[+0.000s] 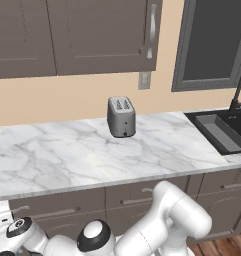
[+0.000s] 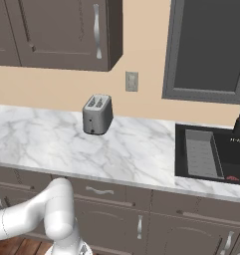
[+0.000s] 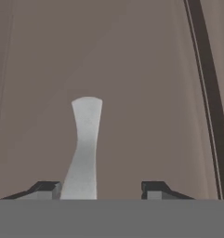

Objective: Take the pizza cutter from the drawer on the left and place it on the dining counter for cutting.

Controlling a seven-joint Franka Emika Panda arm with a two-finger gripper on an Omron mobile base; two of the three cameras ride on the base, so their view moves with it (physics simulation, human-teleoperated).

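Step in hand, by judgement: taking hold of the silver handle to pull open the drawer. Gripper spread, pinching nothing yet; handle between the two dark fingertips, very near one tip and with a clear gap to the other. Pizza cutter probably inside this shut drawer, so not possible to say how it lies.

To do it well: move the hand a little sideways so that the bar sits in the middle between the tips, not against one side. Press together only when both tips are past the bar. Then pull straight out, square to the drawer front, without twisting, and not too fast, to avoid slipping off the smooth curved metal.

From the hand view: the close fit of tips and handle, plus a dark seam along one edge of the drawer front. From the two base views: the wider kitchen, with the marble worktop, a toaster, a black sink, and the white arm bent low towards the left, below the worktop edge.
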